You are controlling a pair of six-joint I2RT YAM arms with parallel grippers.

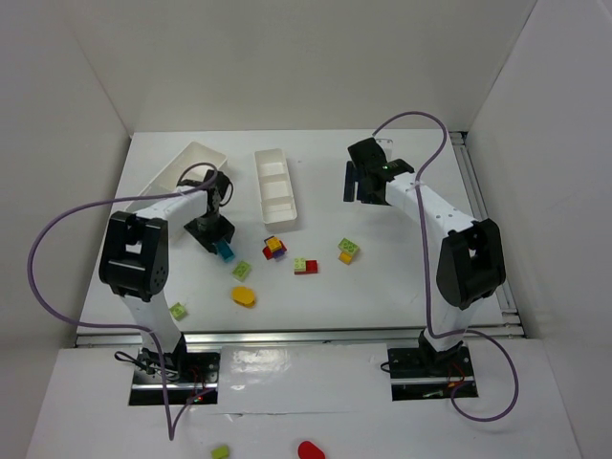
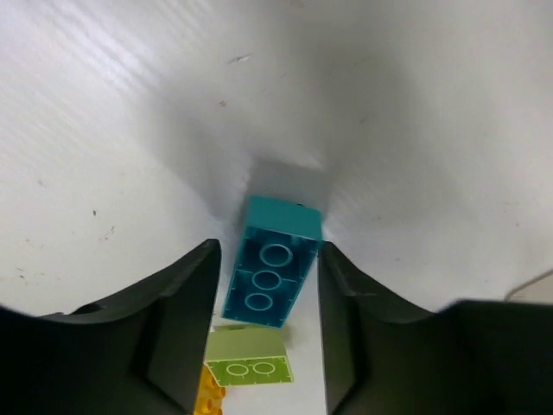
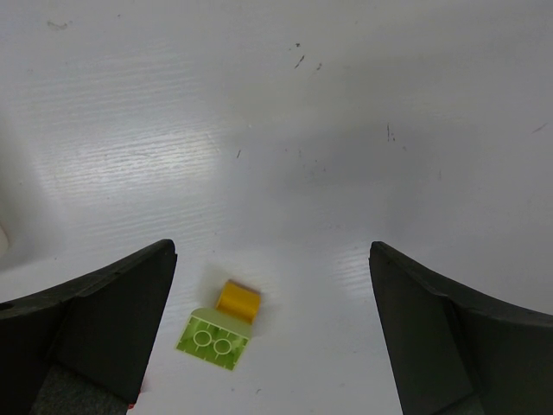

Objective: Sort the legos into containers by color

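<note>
A cyan brick (image 2: 270,272) lies skewed between the fingers of my left gripper (image 2: 268,251), its hollow underside towards the camera. The right finger touches its corner; a thin strip of table shows on the left side. From above, this gripper (image 1: 218,239) points down at the same cyan brick (image 1: 227,251). My right gripper (image 1: 356,182) hangs wide open over bare table, with a green-and-yellow clump (image 3: 220,333) below it. The narrow three-compartment container (image 1: 260,182) and the wider container (image 1: 191,151) stand at the back left.
Loose legos lie mid-table: a green brick (image 1: 242,271), a yellow-orange piece (image 1: 244,295), a purple-yellow-red clump (image 1: 274,248), a green-and-red pair (image 1: 306,266), a green-and-yellow clump (image 1: 348,251). Another green brick (image 1: 178,310) sits by the left arm's base.
</note>
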